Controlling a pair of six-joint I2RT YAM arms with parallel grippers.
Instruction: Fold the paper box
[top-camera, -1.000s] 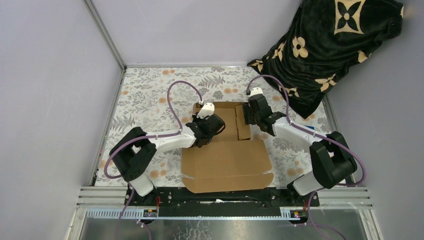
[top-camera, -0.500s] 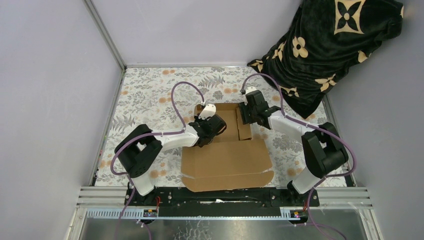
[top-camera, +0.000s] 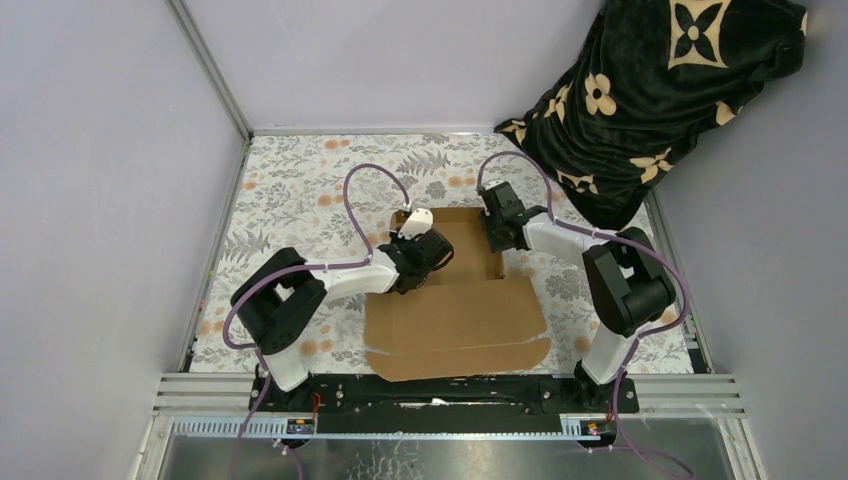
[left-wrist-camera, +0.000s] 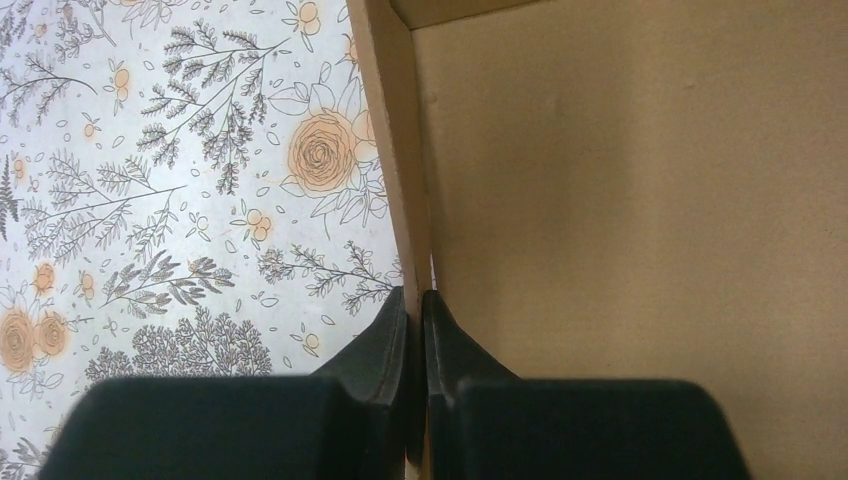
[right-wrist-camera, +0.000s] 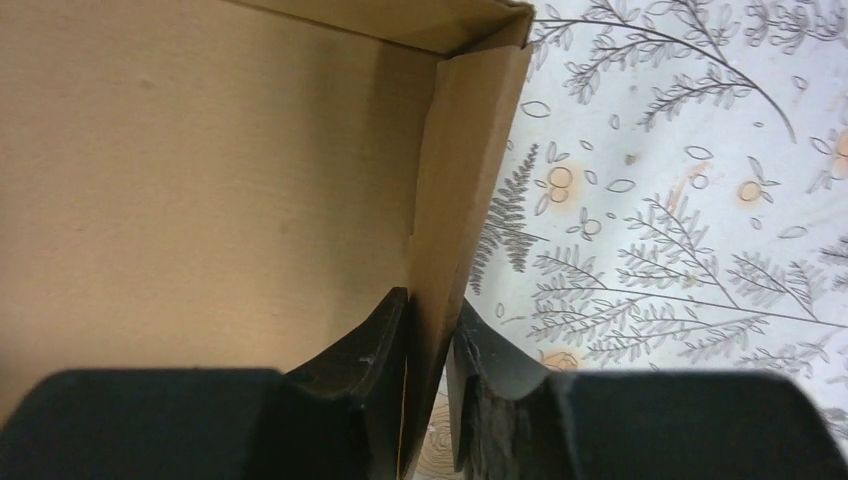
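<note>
Paper box (top-camera: 455, 315): plain brown, unprinted.
Table cover (top-camera: 300, 190): white ground, printed with grey leaf sprays and orange blossoms.
Blanket (top-camera: 650, 90): black, patterned with cream flower motifs.
2 arms (top-camera: 345, 282): finished in white on the links, black at the joints.
Cables (top-camera: 372, 166): purple.
Walls (top-camera: 100, 180): pale lavender-grey, unpatterned.

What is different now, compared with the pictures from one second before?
The right end effector moved down and closed around the right wall of the paper box, which now stands more upright. The left end effector stayed clamped on the left wall.
</note>
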